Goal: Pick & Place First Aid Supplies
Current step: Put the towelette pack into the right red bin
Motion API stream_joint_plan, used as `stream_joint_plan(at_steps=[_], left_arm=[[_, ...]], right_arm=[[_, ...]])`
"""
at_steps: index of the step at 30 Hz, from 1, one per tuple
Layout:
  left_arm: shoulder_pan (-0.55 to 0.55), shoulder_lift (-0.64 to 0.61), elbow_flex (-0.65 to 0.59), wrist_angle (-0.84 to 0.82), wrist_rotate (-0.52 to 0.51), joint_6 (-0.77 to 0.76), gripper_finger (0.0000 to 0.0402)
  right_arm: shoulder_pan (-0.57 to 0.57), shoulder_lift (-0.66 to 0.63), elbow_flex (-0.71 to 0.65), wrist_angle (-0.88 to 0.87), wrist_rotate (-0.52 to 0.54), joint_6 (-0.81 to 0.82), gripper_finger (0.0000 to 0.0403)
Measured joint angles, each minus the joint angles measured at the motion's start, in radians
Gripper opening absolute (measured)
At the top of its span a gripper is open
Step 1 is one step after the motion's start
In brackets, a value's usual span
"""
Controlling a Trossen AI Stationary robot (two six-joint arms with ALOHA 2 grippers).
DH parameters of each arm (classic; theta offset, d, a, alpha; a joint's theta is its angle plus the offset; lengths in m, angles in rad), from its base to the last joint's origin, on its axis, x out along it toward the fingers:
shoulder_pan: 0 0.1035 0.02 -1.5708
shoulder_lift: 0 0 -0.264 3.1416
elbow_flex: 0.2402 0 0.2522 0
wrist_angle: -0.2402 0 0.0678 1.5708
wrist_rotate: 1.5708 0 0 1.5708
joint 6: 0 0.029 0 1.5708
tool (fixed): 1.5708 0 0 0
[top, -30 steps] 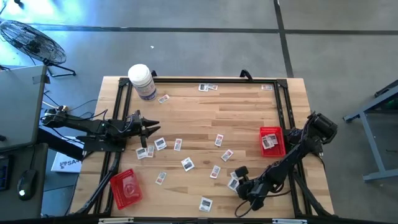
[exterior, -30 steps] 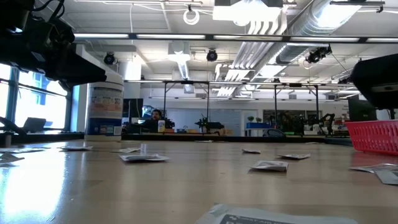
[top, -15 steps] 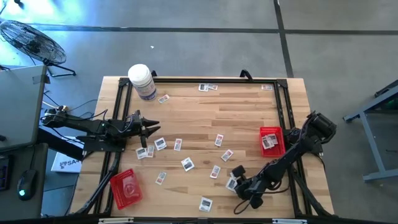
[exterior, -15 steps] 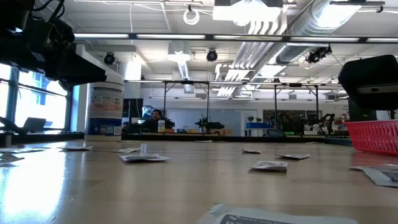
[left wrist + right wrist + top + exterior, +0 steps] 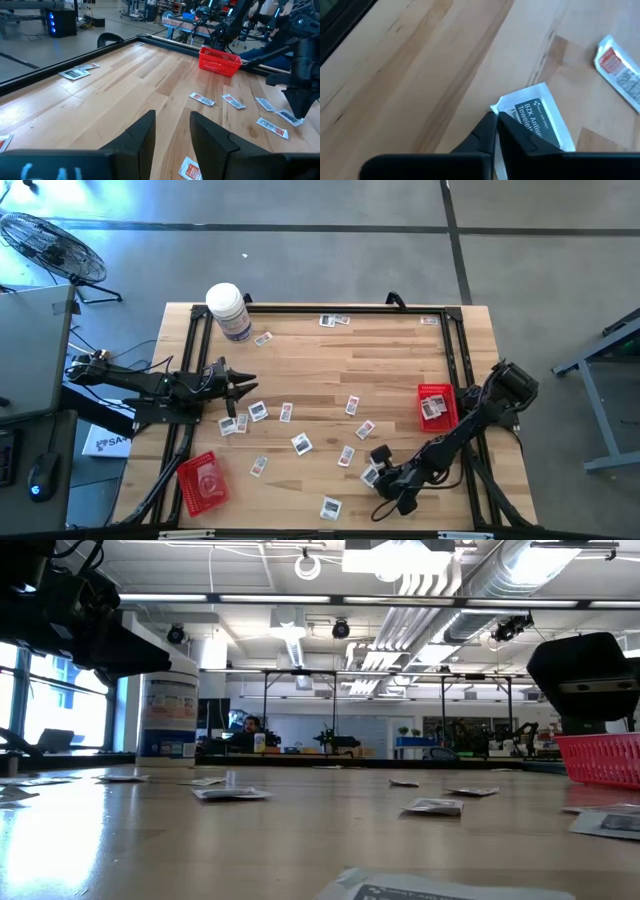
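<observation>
- Compared with 1 second ago, the right arm has slid toward the table's left and a little toward the back in the high view; its right gripper [image 5: 374,471] now sits over the packets near the front right of the table [image 5: 400,360].
- In the low view the dark bulk of that arm [image 5: 583,665] shows further in from the picture's right edge than it did 0.5 seconds ago.
- The left arm has not shifted: its left gripper [image 5: 246,388] hangs at the table's left side, and its 2 fingers [image 5: 142,134] stand apart with bare wood between them.
- The packet at the right gripper has shifted to the left; nothing else on the table has moved: white jar [image 5: 229,311] at the back left corner, 1 red tray [image 5: 438,406] at the right edge with packets in it, the other red tray [image 5: 204,481] at the front left.
- In the right wrist view the right gripper's fingertips [image 5: 490,123] are pressed together at the corner of 1 white towelette packet [image 5: 535,119]; whether they actually pinch it or only touch the edge cannot be told.
- That packet lies flat on the wood, its long axis slanting away from the fingertips, the dark printed panel facing up, 1 corner pointing at the tips.
- A second packet with red print [image 5: 618,72] lies well apart from it, also flat, slanted much the same way.
- The remaining packets are scattered across the middle of the table, with a pair [image 5: 334,320] near the back rail.
</observation>
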State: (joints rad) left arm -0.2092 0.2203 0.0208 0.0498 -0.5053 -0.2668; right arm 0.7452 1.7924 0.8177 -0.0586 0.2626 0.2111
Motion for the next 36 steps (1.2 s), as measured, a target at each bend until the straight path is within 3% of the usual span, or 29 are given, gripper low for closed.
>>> stream_joint_plan(at_steps=[8,15,20,26,30,36], left_arm=[[0.000,0.000,0.000,0.000,0.000,0.000,0.0119],[0.000,0.000,0.000,0.000,0.000,0.000,0.0119],[0.000,0.000,0.000,0.000,0.000,0.000,0.0119],[0.000,0.000,0.000,0.000,0.000,0.000,0.0119],[0.000,0.000,0.000,0.000,0.000,0.000,0.0119],[0.000,0.000,0.000,0.000,0.000,0.000,0.0119]], right_arm=[[0.000,-0.026,0.009,0.013,0.051,0.116,0.0005],[0.000,-0.219,0.039,-0.075,0.130,0.281,0.0002],[0.000,-0.432,0.040,-0.344,0.271,0.486,0.0002],[-0.005,-0.627,0.039,-0.885,0.475,0.998,0.0002],[-0.061,-0.660,0.022,-1.151,0.365,1.265,0.0001],[-0.187,-0.658,-0.076,-1.210,0.172,1.345,0.0002]])
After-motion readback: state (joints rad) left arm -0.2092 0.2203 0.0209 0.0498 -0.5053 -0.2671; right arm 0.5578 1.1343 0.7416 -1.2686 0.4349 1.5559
